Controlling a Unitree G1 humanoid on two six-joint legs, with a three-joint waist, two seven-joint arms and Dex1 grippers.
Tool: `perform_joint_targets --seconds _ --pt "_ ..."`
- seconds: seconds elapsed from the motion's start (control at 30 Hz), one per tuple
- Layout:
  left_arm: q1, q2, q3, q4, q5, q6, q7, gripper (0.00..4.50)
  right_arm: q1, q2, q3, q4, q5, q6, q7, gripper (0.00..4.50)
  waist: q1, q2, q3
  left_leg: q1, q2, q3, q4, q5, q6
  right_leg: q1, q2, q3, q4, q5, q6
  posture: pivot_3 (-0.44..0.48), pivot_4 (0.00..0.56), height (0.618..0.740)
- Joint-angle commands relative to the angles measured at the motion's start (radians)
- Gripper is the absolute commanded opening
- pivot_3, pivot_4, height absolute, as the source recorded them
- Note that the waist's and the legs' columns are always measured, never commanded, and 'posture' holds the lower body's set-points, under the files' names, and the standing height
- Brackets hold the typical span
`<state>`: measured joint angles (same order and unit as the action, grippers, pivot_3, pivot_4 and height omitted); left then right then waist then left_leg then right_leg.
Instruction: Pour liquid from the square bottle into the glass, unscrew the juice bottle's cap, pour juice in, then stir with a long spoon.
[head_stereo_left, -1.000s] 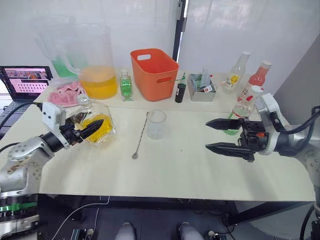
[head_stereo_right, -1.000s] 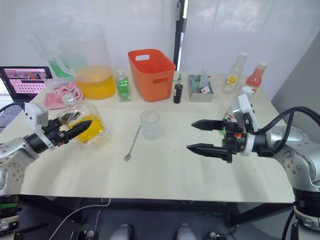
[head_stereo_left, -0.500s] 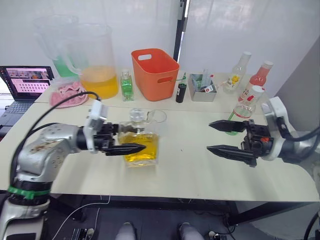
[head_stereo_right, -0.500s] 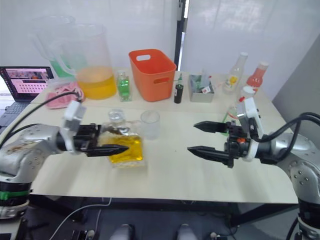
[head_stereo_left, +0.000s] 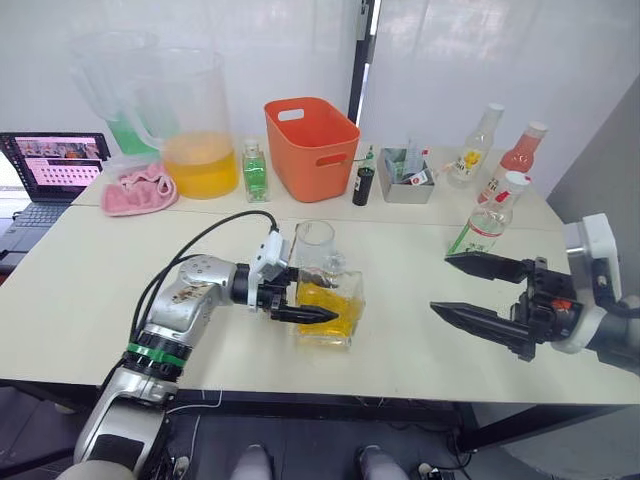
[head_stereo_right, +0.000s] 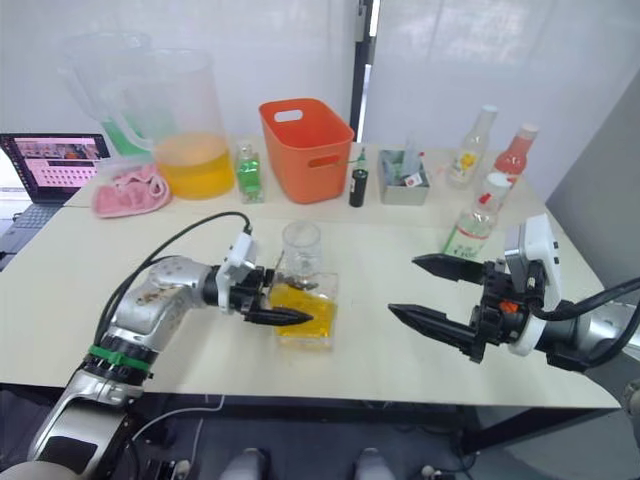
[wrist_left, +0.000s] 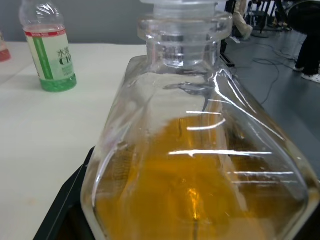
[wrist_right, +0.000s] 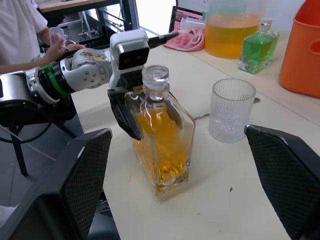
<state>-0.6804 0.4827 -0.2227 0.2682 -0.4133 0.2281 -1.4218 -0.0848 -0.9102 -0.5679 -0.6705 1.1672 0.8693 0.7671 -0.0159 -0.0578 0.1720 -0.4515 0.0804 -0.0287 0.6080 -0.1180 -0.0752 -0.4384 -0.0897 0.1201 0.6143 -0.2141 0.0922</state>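
While left hand grips square bottle — stopper on, glass behind

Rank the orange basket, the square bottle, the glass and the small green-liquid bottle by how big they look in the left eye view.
1. orange basket, clearly largest.
2. square bottle, held by the left gripper; it is nearer the camera, which flatters it.
3. glass, partly hidden behind the square bottle.
4. small green-liquid bottle; close to the glass, and farther back, so that pair is unsure.

Left gripper sits at frame centre, fingers clamped on the square bottle. Right gripper hovers at right, fingers spread wide.
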Motion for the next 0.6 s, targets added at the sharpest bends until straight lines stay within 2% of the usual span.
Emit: perform_joint_targets --seconds 0.03,0.2,0.27,0.33,0.47,0.6 --pt "-0.048 -0.016 0.019 0.021 0.018 -0.091 -0.038 2.86 0.018 -0.020 -0.045 -0.036 0.044 -0.014 -0.028 4.50 0.000 0.000 0.000 0.000 0.000 0.000 0.000 0.000 0.000 0.000 0.000 0.000 0.000 0.000 0.000 0.000 0.150 0.717" --pt "-0.047 -0.019 0.026 0.055 0.032 -0.083 -0.050 2.86 0.026 -0.030 -0.039 -0.037 0.056 -0.029 -0.048 4.50 0.000 0.000 0.000 0.000 0.000 0.000 0.001 0.000 0.000 0.001 0.000 0.000 0.000 0.000 0.000 0.000 0.150 0.717" --pt "-0.048 -0.015 0.034 0.057 0.025 -0.059 -0.050 3.89 0.026 -0.033 -0.034 -0.034 0.058 -0.033 -0.049 4.50 0.000 0.000 0.000 0.001 0.000 0.000 0.001 0.000 0.000 0.001 0.000 0.000 0.000 0.000 0.000 0.000 0.150 0.717" --pt "-0.050 -0.001 0.043 0.042 0.015 -0.032 -0.058 4.44 0.024 -0.036 -0.029 -0.029 0.059 -0.037 -0.046 4.50 0.001 0.000 0.000 0.001 0.000 -0.001 0.001 0.000 0.000 0.001 0.000 0.000 0.001 0.000 0.000 0.000 0.150 0.717" --pt "-0.054 0.035 0.053 -0.007 0.007 0.038 -0.060 4.44 0.009 -0.044 -0.008 -0.013 0.054 -0.046 -0.032 4.50 -0.002 0.000 0.000 0.001 0.000 -0.001 0.001 0.000 0.000 0.002 0.000 0.000 0.001 0.000 0.000 0.000 0.150 0.717" --pt "-0.032 0.078 0.055 -0.154 -0.065 0.217 -0.054 4.44 -0.026 -0.042 0.036 0.011 0.037 -0.057 -0.017 4.50 -0.002 0.000 0.000 0.002 0.000 -0.001 0.001 0.000 0.000 0.002 0.000 0.000 0.002 0.000 0.000 0.000 0.150 0.717"
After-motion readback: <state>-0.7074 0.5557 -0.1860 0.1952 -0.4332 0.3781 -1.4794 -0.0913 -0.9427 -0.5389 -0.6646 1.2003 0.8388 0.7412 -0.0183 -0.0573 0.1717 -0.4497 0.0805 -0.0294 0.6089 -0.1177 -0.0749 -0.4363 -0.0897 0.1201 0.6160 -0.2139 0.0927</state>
